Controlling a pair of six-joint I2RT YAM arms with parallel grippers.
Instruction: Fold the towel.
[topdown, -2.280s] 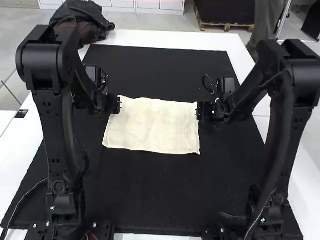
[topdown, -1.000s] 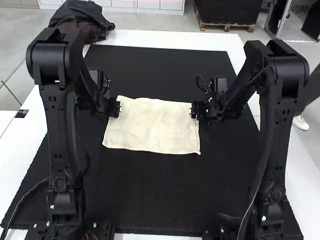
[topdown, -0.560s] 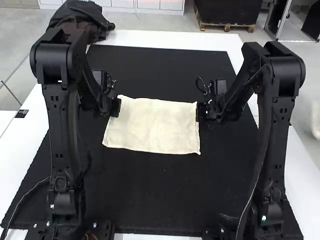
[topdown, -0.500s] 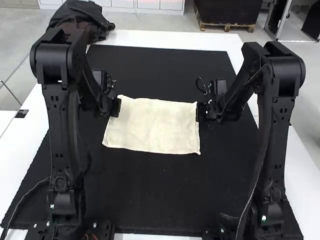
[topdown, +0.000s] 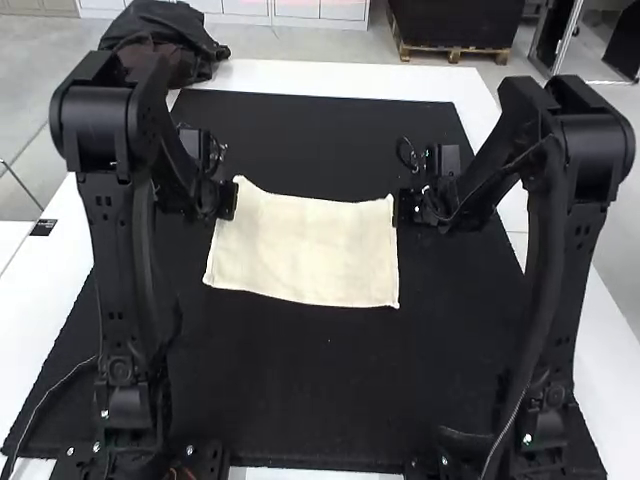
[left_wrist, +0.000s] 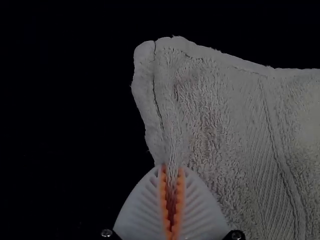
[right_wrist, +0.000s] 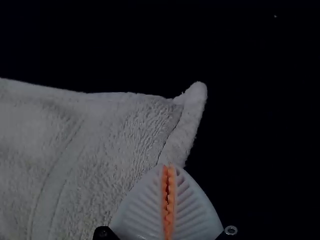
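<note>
Two grippers hold one pale towel (topdown: 305, 255) in the high view, where it lies spread as a rectangle on the black mat (topdown: 320, 400) over the white counter (topdown: 340, 77). The left gripper (topdown: 234, 199) is at its left side near the far corner, the right gripper (topdown: 396, 207) at the matching place on the right. The far edge dips between them, so those corners are probably a little raised. Such a paired hold looks chosen to carry the far edge evenly over the near one; whether the cloth is already doubled I cannot tell. The dark mat likely gives grip and contrast. As for containers, the dark bundle (topdown: 160, 45) at the far left may be a bag or clothing, its contents unknown.

In the left wrist view, the jaws are closed on a pinched ridge of the side hem, just short of the corner, which should spread the pull.

In the right wrist view, the jaws are pressed together on the side hem, the corner tip free beyond them. That bite looks narrow, and could slip if pulled too hard.
</note>
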